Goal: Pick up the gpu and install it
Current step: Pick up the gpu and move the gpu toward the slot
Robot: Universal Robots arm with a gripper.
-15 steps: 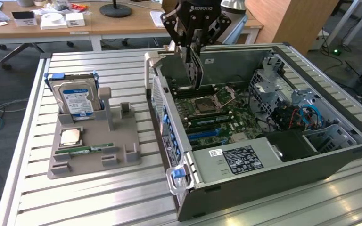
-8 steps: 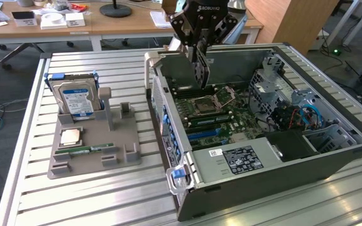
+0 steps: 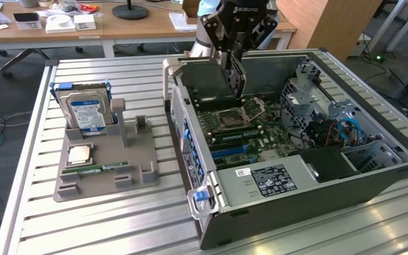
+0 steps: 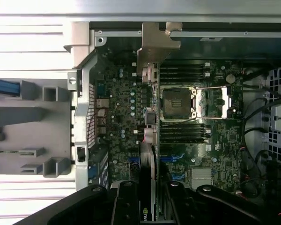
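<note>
While slightly open, the black two-finger gripper holds a thin, flat, dark green-black gpu; jaws narrow, card pinched between them.

Ext. view:
- Fingers grip the card's upper edge. Card hangs upright below them, seen nearly edge-on.
- gpu is above the open grey metal pc case, which lies on its side on a slatted metal table.
- Card's lower end is over the green motherboard, near the square silver cpu socket, toward the case's far wall. Contact w/ board: none yet.
- On ext. view's left, well apart from gripper: grey plastic holder w/ a silver blue-labelled hard drive standing upright in it.

Wrist view:
- Black fingers sit on either side of the gpu, closed onto it; gripper narrow.
- Card seen edge-on, running straight away from the gripper across the motherboard.
- Its long silver metal end bracket is at the far end, near the case wall.
- cpu socket lies just beside the card's line. Black RAM slots flank the socket on the same side.
- The card's edge meets no slot yet.
</note>
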